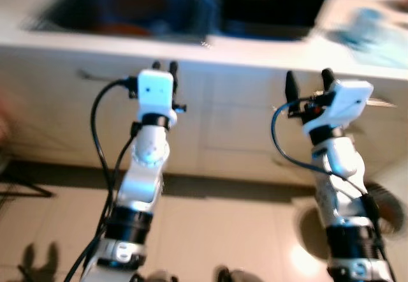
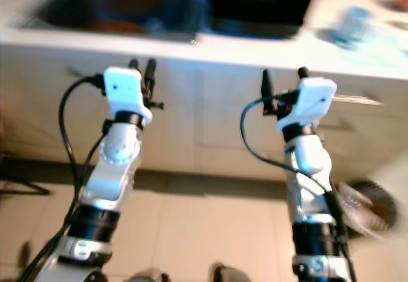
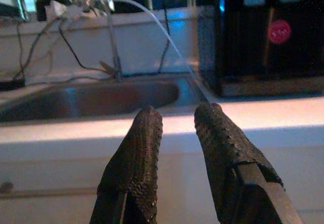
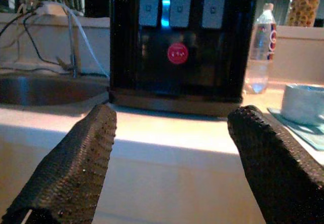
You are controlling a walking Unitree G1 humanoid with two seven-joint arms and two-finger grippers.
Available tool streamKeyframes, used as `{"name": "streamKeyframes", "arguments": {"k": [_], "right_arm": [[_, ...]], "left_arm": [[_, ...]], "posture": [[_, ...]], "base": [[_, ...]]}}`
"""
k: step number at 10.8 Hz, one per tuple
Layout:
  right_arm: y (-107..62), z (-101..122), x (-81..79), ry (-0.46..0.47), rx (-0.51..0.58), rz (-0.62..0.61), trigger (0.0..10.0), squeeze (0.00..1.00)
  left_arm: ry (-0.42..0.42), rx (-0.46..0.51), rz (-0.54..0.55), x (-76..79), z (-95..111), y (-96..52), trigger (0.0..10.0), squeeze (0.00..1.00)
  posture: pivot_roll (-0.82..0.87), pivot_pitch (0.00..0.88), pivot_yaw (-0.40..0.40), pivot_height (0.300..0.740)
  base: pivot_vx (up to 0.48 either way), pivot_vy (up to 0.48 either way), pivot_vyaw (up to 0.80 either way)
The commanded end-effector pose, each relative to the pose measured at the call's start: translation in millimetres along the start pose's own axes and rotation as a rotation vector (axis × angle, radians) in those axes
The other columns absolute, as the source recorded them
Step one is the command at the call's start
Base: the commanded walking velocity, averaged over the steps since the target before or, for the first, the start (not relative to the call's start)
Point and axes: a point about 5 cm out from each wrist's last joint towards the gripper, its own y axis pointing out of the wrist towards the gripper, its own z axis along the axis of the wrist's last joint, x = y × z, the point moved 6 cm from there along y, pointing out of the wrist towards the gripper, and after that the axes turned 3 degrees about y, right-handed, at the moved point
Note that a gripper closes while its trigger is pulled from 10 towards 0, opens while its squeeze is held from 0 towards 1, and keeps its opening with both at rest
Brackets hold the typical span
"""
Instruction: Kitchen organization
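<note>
1. Left gripper (image 1: 164,68): raised in front of the cabinet face, fingers (image 3: 134,158) narrowly parted with a slim gap between the tips, holding nothing.
2. Right gripper (image 1: 309,78): raised level with the left one and well apart from it, fingers (image 4: 81,153) spread wide, holding nothing.
3. Both grippers point toward the white bench (image 4: 167,133), whose front edge lies just beyond the fingertips; neither touches it.
4. Sink (image 3: 86,100): a steel basin sunk in the bench, straight ahead of the left gripper and beyond the bench edge.
5. Tap (image 3: 109,26): a curved spout standing at the far rim of the sink, with dark cables (image 3: 71,51) trailing along the wall behind it.
6. Water dispenser (image 4: 179,41): a black unit with three spouts and a round red mark, standing on the bench directly ahead of the right gripper, just beside the sink.
7. Water bottle (image 4: 259,51): upright on the bench, beside the dispenser on its side away from the sink.
8. Pale mug (image 4: 304,102): resting on a bluish mat (image 4: 304,133), nearer to the right gripper than the bottle.
9. Jar (image 4: 302,6): red-lidded, with yellowish contents, on the ledge behind the bottle.
10. Cabinet doors (image 1: 229,122): cream-coloured, under the bench, behind both arms.
11. Tiled floor (image 1: 223,224): below the arms; the head views are blurred.
</note>
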Motion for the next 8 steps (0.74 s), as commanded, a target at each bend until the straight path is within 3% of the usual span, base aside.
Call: {"name": "streamKeyframes", "arguments": {"k": [1, 5, 8], "right_arm": [[-0.5, -0.4, 2.6, -0.009, -0.006, -0.005, 10.0, 0.00], [-0.4, -0.6, 1.9, -0.018, -0.007, 0.001, 10.0, 0.00], [-0.6, -2.6, -0.8, -0.025, -0.016, 0.018, 10.0, 0.00]], "left_arm": [[0.003, 0.005, 0.006, -0.6, 2.0, 0.3, 10.0, 0.00], [0.001, 0.002, 0.014, -2.7, 1.4, 0.5, 10.0, 0.00], [0.010, -0.026, 0.042, -7.9, -4.2, 1.9, 10.0, 0.00]], "posture": [[0.01, 0.140, -0.019, 0.740], [0.01, 0.142, -0.019, 0.740], [0.01, 0.139, -0.021, 0.740]], "base": [[0.000, -0.341, 0.00], [0.000, -0.319, 0.00], [0.000, 0.000, 0.00]]}}
